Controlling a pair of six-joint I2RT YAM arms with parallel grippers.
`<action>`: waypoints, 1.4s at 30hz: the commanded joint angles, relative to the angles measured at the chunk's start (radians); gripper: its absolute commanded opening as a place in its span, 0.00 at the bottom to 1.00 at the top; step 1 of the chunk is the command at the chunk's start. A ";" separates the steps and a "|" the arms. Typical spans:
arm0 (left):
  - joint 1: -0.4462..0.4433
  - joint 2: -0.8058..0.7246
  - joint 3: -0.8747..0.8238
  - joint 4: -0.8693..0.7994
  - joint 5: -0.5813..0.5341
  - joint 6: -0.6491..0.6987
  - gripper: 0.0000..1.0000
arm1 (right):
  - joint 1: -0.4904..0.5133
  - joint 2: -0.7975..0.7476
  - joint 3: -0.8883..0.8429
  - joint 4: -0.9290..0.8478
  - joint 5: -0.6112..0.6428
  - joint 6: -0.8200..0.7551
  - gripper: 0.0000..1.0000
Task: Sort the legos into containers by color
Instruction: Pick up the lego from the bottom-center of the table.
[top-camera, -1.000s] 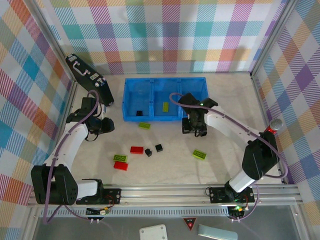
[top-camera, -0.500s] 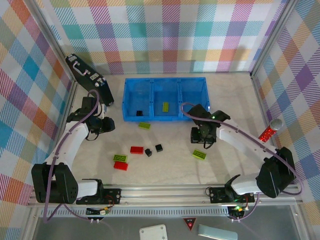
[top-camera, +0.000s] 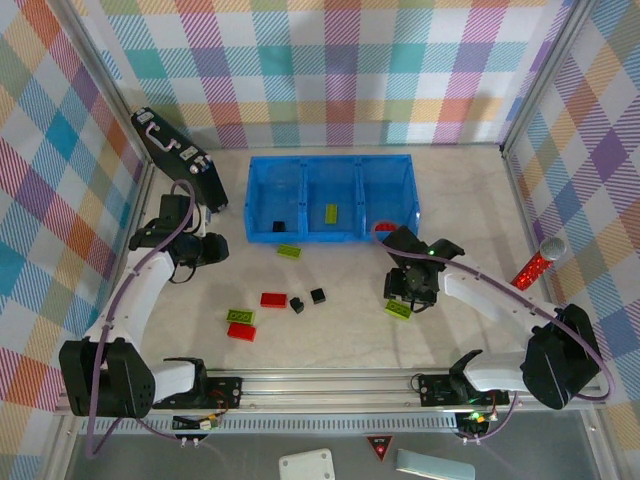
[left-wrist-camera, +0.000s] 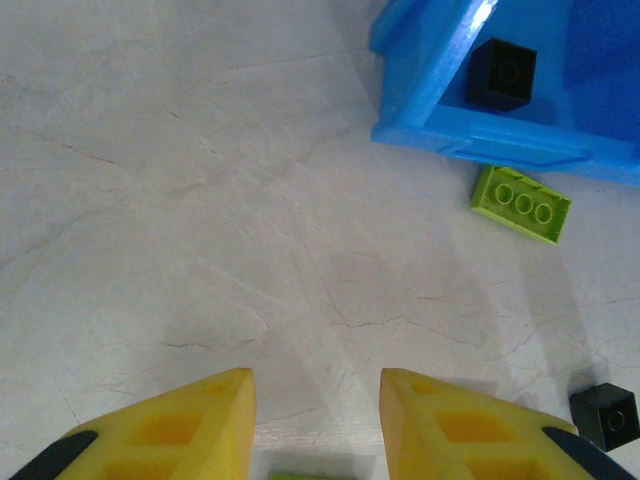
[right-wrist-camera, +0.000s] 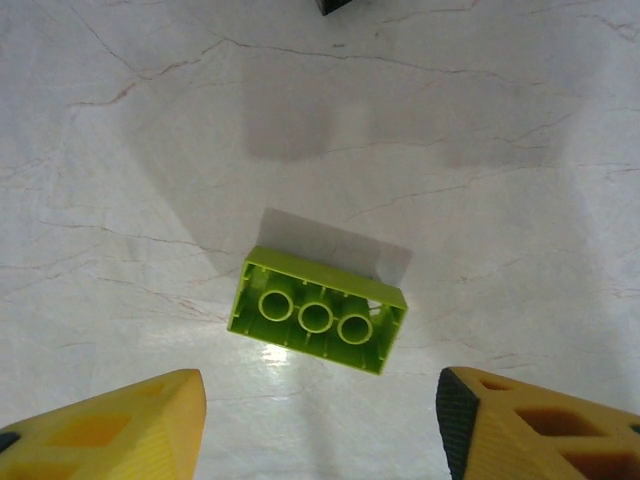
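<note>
The blue tray has three compartments: a black lego in the left, a lime one in the middle, a red one in the right. My right gripper hangs open over a lime brick lying hollow side up on the table, fingers apart from it. My left gripper stands slightly open with bare table between its tips; a lime sliver shows at their base. Ahead of it are the tray corner and a lime brick. Loose red, black and lime legos lie mid-table.
A black case leans at the back left. A red cylinder with a silver cap lies by the right wall. Checked walls close in three sides, and a metal rail runs along the near edge.
My right arm has swung from the tray's front down to the lime brick, and its jaws have widened. A red lego now shows in the right compartment. The left arm has stayed still.
</note>
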 joint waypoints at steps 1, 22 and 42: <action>0.015 -0.032 -0.018 -0.006 0.008 0.016 0.38 | 0.007 0.005 -0.022 0.045 -0.025 0.074 0.66; 0.015 -0.028 -0.014 -0.007 0.014 0.018 0.38 | 0.007 0.069 -0.107 0.129 0.023 0.325 0.96; 0.015 -0.020 -0.016 -0.007 0.016 0.018 0.38 | 0.007 0.123 -0.181 0.235 -0.048 0.348 0.88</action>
